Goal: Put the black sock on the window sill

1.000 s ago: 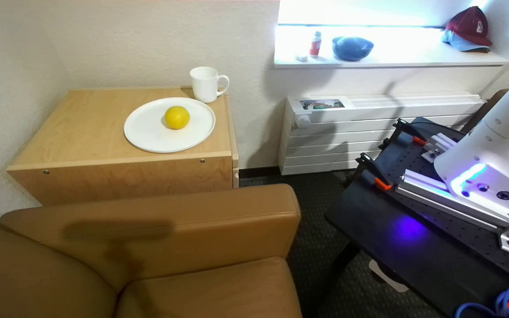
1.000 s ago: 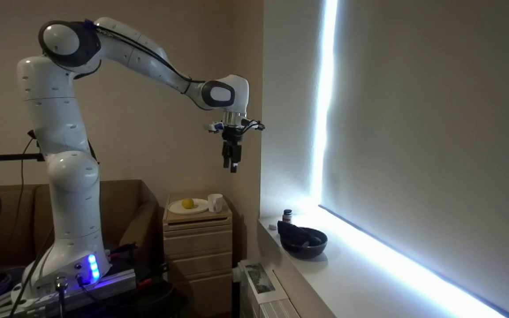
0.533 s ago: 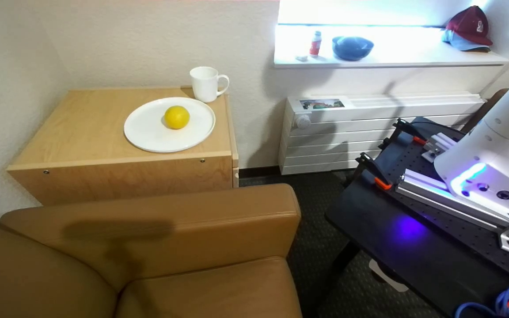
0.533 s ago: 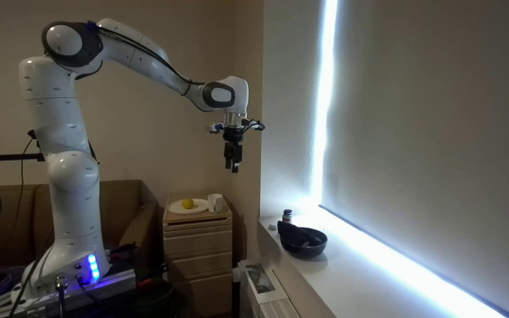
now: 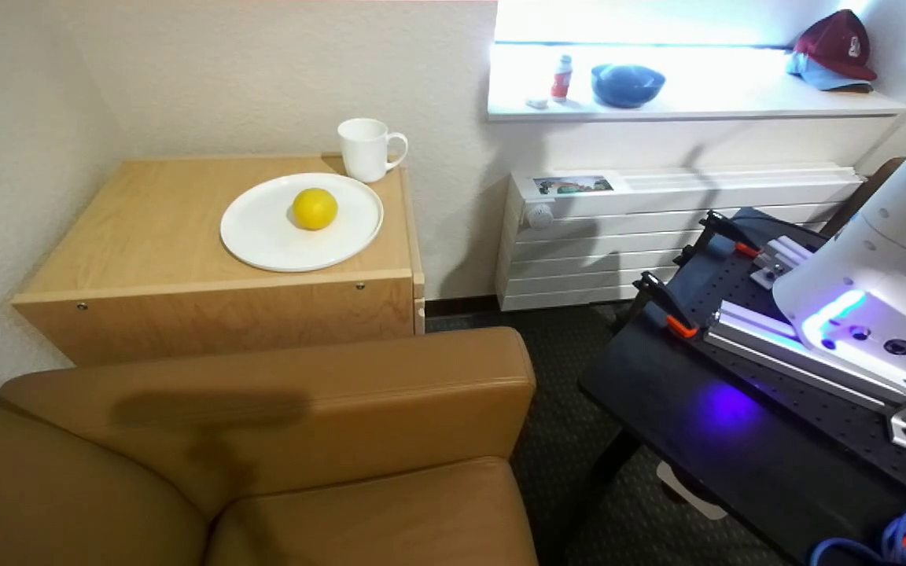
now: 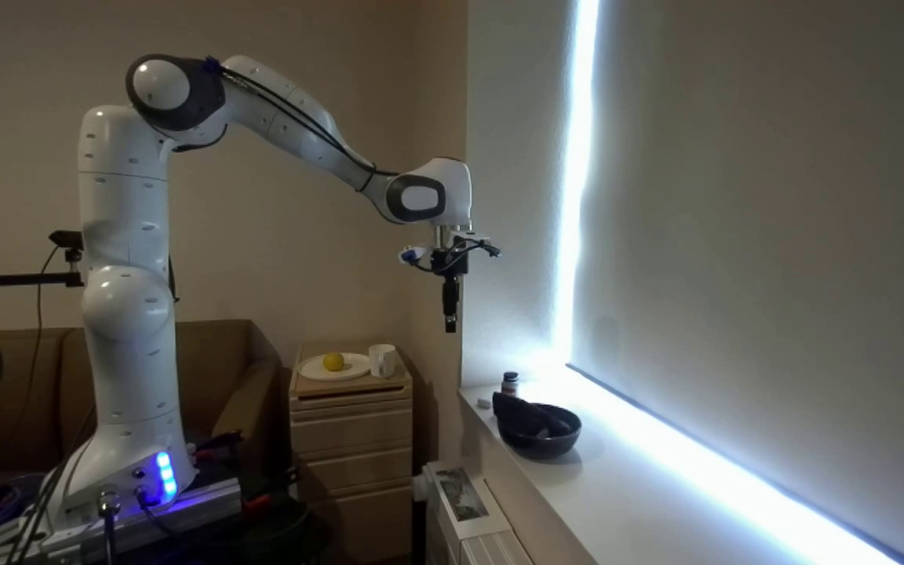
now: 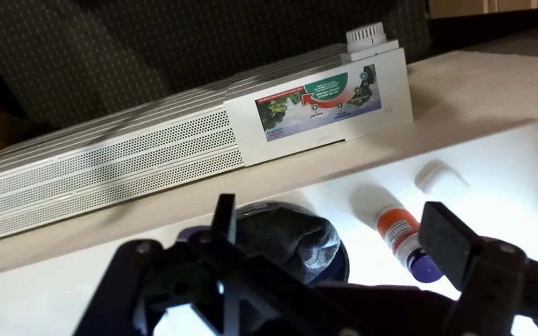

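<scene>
The black sock (image 7: pixel 278 233) lies bunched in the dark blue bowl (image 7: pixel 332 271), with its upper end over the rim in an exterior view, where the sock (image 6: pixel 523 416) shows too. That bowl (image 6: pixel 542 449) stands on the white window sill (image 6: pixel 617 490), near its front edge. From the opposite side the bowl (image 5: pixel 627 88) hides the sock. My gripper (image 6: pixel 450 323) hangs in the air, higher than the sill and apart from the bowl. In the wrist view the gripper (image 7: pixel 334 228) is open, its fingers wide apart and nothing held; the sock appears below, closer to the left finger.
On the sill beside the bowl are a small bottle (image 7: pixel 397 228) and a small white object (image 7: pixel 444 179); a maroon cap (image 5: pixel 834 51) sits at the far end. A radiator (image 7: pixel 110 158) is below. A side table (image 5: pixel 178 228) bears a plate, a yellow ball and a mug.
In an exterior view the arm has swung right and lowered, bringing my gripper closer to the sill. The gripper has also turned, its fingers now lining up one behind another. Sock and bowl stay put.
</scene>
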